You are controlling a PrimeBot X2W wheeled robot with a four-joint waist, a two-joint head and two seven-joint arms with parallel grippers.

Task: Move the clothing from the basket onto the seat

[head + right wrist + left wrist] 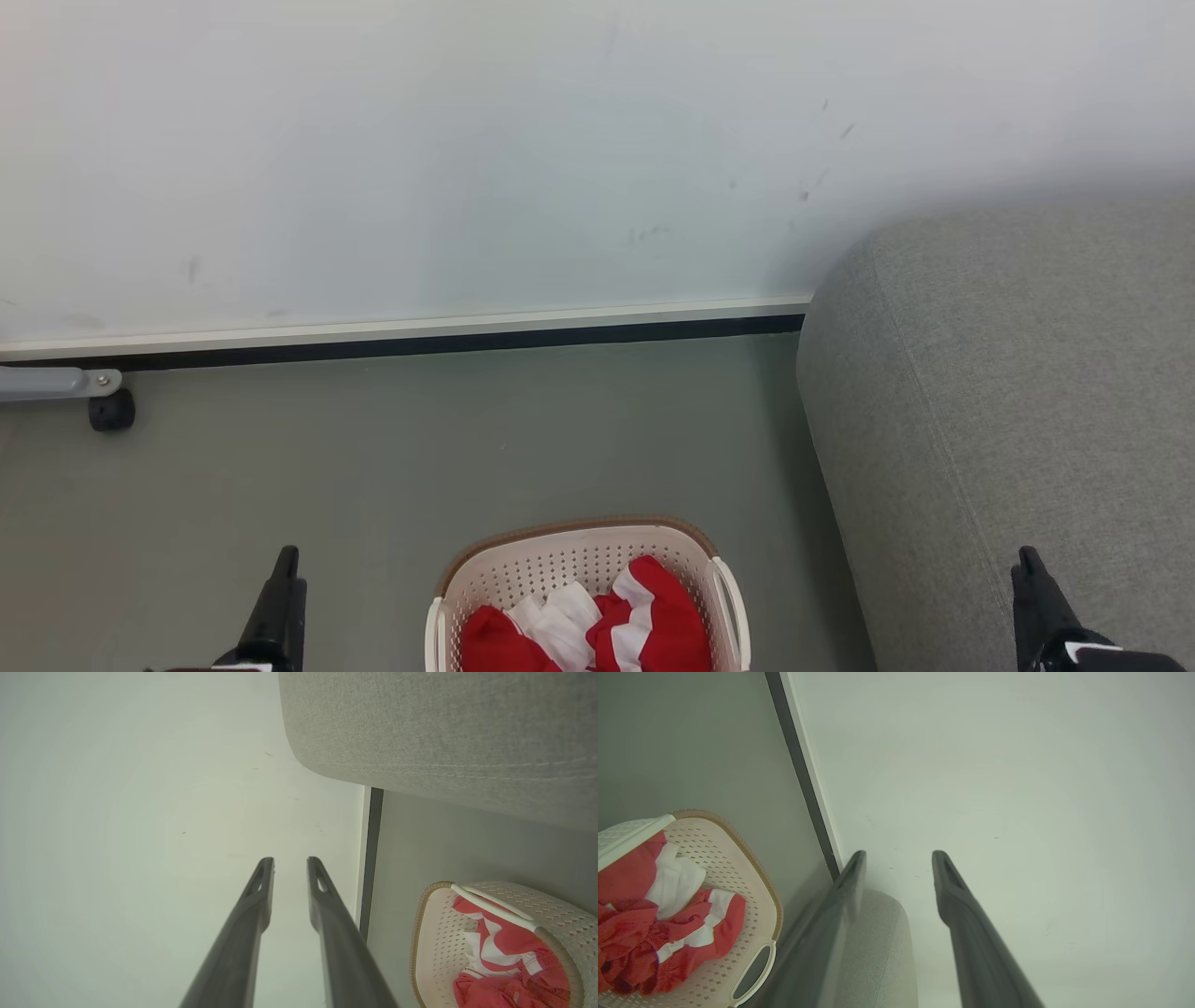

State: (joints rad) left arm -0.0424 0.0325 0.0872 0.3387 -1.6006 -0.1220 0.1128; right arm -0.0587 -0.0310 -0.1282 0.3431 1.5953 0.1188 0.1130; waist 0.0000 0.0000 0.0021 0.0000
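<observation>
Left gripper [900,856]: jaws parted wide, nothing between them. Right gripper [290,861]: jaws a narrow gap apart, likewise empty. Both hang clear of the cream-white perforated plastic basket [579,527], brown woven rim, standing on the grey-green floor [420,439] near the large grey fabric sofa [1008,392]. The red-and-white sports clothing [597,625] lies crumpled inside the basket.

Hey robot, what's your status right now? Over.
Left gripper open, holding nothing; right gripper narrowly open, holding nothing. Red clothing in the basket, not yet grasped. Sofa beside basket, nothing seen between them.
</observation>
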